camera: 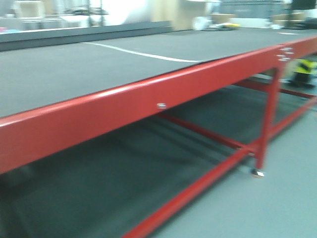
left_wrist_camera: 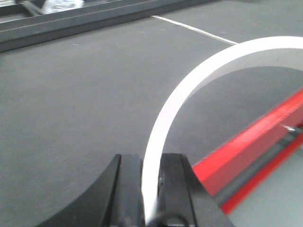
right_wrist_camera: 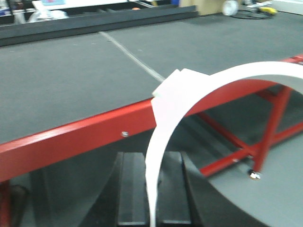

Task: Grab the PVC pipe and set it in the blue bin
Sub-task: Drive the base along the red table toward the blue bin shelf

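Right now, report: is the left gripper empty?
No, the left wrist view shows the left gripper with its black fingers pinched on the curved wall of the white PVC pipe.

Red-framed, grey-topped table [camera: 124, 106]

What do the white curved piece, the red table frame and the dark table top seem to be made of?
The white curved piece is probably plastic such as PVC: a thin, even, matte white wall. The red frame looks like painted metal: glossy, with a bolt head. The table top is dark grey and dull, perhaps rubber or felt matting; I cannot tell which.
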Robot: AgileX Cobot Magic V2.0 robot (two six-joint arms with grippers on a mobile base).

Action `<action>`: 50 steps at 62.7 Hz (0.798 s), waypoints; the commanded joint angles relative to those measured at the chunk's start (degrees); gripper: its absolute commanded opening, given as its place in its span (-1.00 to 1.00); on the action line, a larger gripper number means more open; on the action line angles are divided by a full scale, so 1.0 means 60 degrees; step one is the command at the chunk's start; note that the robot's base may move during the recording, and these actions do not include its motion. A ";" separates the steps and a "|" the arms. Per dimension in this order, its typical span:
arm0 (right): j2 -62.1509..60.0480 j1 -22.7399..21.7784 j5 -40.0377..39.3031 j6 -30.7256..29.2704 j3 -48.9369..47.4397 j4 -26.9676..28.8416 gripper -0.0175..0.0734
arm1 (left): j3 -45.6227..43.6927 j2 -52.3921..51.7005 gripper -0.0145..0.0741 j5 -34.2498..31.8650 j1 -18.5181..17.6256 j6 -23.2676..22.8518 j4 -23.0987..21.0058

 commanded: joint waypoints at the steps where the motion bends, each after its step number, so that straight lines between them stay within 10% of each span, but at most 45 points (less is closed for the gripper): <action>1: -0.0044 -0.0003 -0.0224 -0.0040 0.0018 -0.0062 -0.99 | -0.0032 -0.0033 -0.92 -0.0254 -0.0002 -0.0026 -0.0056; 50: -0.0044 -0.0003 -0.0224 -0.0040 0.0018 -0.0062 -0.99 | -0.0032 -0.0033 -0.92 -0.0254 -0.0002 -0.0026 -0.0056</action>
